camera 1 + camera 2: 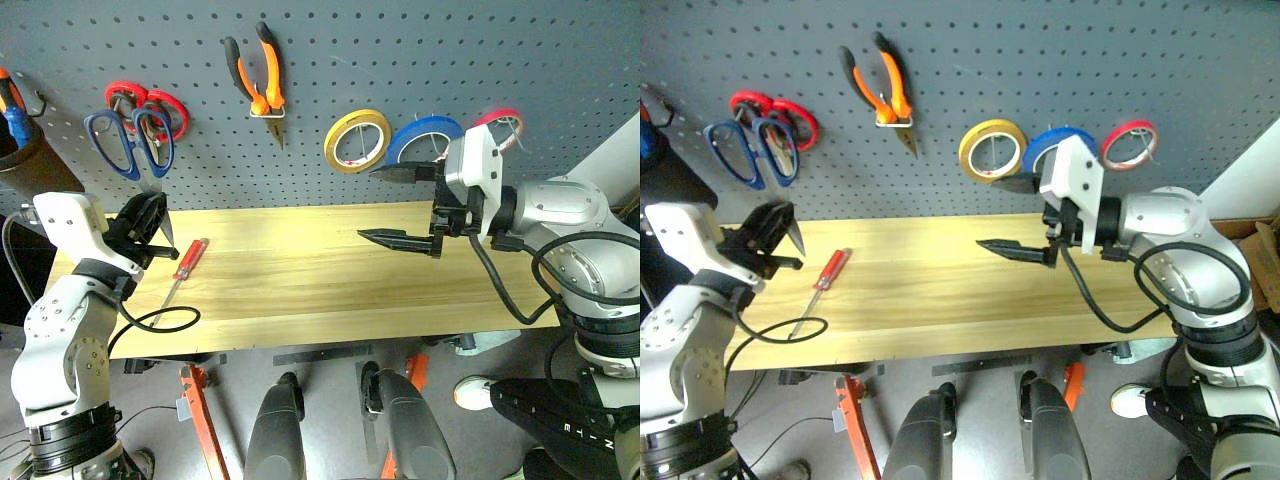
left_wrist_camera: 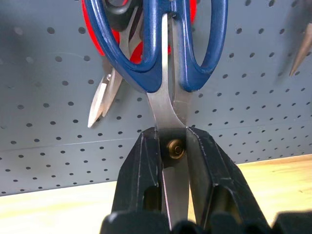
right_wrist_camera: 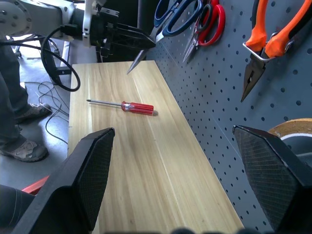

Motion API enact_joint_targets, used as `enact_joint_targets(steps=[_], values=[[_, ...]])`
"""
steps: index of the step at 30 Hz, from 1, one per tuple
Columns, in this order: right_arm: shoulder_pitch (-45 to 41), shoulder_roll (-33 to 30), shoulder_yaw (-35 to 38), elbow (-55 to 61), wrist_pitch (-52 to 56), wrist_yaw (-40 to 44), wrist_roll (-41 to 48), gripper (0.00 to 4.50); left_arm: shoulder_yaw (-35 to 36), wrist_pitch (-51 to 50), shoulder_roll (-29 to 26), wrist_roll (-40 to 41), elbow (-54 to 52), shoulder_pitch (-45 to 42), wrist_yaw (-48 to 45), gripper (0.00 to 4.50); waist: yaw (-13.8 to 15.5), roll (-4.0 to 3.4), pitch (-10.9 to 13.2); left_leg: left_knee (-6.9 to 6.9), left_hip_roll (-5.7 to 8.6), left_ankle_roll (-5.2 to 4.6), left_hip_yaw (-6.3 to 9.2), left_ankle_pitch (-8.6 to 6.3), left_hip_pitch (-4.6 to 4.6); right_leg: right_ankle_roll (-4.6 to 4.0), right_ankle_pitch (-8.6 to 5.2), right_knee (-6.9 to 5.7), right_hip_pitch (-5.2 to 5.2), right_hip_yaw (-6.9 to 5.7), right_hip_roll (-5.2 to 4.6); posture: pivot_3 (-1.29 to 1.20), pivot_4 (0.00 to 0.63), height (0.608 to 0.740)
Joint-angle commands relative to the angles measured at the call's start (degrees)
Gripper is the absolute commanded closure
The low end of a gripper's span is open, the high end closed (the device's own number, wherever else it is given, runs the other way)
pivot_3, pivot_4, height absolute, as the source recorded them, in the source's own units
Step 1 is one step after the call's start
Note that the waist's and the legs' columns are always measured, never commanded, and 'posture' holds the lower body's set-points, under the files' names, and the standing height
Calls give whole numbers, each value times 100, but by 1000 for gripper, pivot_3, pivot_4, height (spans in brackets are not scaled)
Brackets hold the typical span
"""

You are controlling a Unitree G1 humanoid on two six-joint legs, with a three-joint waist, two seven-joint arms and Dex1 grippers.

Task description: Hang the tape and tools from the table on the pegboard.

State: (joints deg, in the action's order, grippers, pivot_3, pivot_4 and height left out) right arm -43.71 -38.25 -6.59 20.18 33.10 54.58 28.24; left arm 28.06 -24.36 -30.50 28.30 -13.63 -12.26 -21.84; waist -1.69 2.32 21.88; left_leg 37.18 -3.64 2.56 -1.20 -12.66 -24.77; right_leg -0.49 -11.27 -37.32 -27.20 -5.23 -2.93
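My left gripper is shut on the blades of the dark-blue-handled scissors, just below the pivot screw. Their handles lie against the pegboard, over the red-handled scissors. The blade tip points down toward the table. The red-handled screwdriver lies on the table's left part. The orange-and-black pliers hang on the pegboard. The blue tape hangs there too, partly hidden by my right gripper. That gripper is open and empty, held above the table with its fingers pointing left.
A yellow tape ring and a red tape ring hang on either side of the blue one. A black cable loop hangs from my left arm near the table's front left edge. An orange-and-blue screwdriver sits in a pouch at far left.
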Motion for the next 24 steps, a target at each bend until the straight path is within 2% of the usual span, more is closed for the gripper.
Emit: enact_joint_targets(steps=[1,6,7,10,16,20,24], values=[[40,-30,105,319,15,-44,35,289,72,125,-29,-21,-51,93,13,3065,-10,0,0,0,-1,0,-1,0,0,-1,1,1,0,0,0,-126,357,740],[88,-24,118,386,99,-76,65,289,68,187,-30,-299,-48,723,37,1453,-30,0,0,-2,-3,0,-4,0,3,-5,4,-1,0,0,0,-122,356,740],[95,-13,124,398,133,-93,83,289,37,215,-72,-417,-4,854,46,1004,-29,0,0,-3,-3,0,-7,0,5,-5,4,-1,0,2,-1,-121,355,740],[90,61,186,426,702,-343,320,289,-84,-213,-280,-732,214,1000,272,52,-12,0,0,1,-3,0,-4,0,6,-3,2,-10,-1,0,-1,-117,355,740],[-39,349,232,476,2002,-1086,706,289,-698,-1430,-811,-1077,662,740,296,52,5,-1,0,43,-2,0,1,0,6,15,-9,-50,-1,4,-3,-114,358,740],[-117,763,307,539,2698,-1681,931,289,-1128,-1577,-1013,-1278,1250,196,104,52,7,0,0,68,-3,0,6,0,5,12,-6,-70,-1,4,-3,-122,364,740],[205,1257,221,954,3162,-2289,1112,289,-1755,-1150,-1298,-1792,2780,-954,-155,52,5,0,-1,70,-8,-1,15,1,2,8,-3,-73,-3,-1,5,-133,373,740]])
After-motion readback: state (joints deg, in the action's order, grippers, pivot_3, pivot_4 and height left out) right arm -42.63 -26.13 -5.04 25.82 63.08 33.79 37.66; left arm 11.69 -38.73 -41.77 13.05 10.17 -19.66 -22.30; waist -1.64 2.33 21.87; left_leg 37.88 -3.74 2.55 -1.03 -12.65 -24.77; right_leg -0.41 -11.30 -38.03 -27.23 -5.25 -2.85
